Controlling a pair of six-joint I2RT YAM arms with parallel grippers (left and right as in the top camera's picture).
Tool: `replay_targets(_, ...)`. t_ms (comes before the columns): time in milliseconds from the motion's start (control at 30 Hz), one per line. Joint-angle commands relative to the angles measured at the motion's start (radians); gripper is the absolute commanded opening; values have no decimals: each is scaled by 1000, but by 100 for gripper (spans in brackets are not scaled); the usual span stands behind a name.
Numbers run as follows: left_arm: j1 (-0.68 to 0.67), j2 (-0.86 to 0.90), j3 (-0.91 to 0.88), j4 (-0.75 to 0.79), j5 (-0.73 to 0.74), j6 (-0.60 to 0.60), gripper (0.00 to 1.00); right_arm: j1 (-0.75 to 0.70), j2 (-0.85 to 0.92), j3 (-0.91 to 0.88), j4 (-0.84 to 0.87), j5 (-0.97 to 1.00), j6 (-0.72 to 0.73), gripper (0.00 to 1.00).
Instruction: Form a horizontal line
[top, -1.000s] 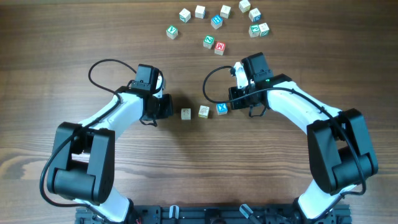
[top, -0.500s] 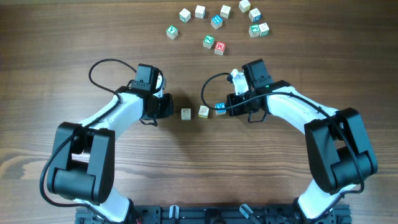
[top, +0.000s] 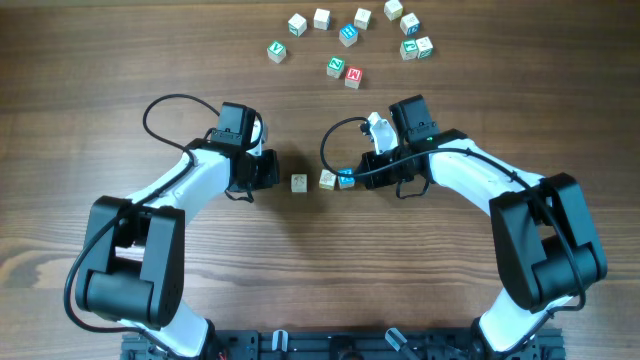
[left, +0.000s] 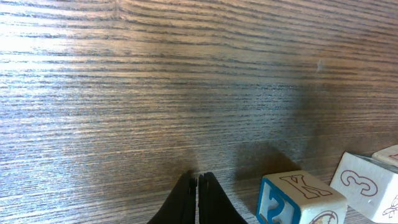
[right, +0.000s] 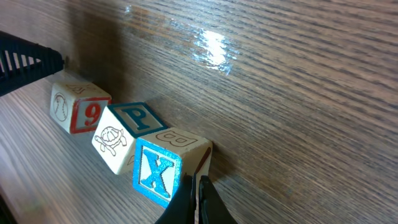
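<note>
As the clenched right pincer (right: 194, 186) slid left, the X cube (right: 157, 173) now touches the middle cube (right: 127, 134)

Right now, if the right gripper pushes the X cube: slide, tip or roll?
Probably slides, not rolls: the X cube is flat-faced on a smooth table. It seems to touch the skewed turtle cube, so it may twist. The right gripper sits low, so tipping looks unlikely.
</note>
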Motion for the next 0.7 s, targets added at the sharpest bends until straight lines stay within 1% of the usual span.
replay_targets(0, -1, 8, -14, 3, 20, -5, 8, 2, 16, -4, -2, -43, -9, 4)
replay_targets(67, -1, 8, -14, 3, 20, -5, 8, 2, 16, -4, -2, -46, 10, 4)
replay_targets(333, -1, 8, -14, 3, 20, -5, 8, 2, 16, -4, -2, -51, 10, 5)
replay_targets(467, -1, 8, -14, 3, 19, -5, 8, 2, 16, -4, 6, -103, 10, 5)
replay_targets(667, -1, 8, -14, 3, 20, -5, 8, 2, 16, -4, 6, -102, 14, 5)
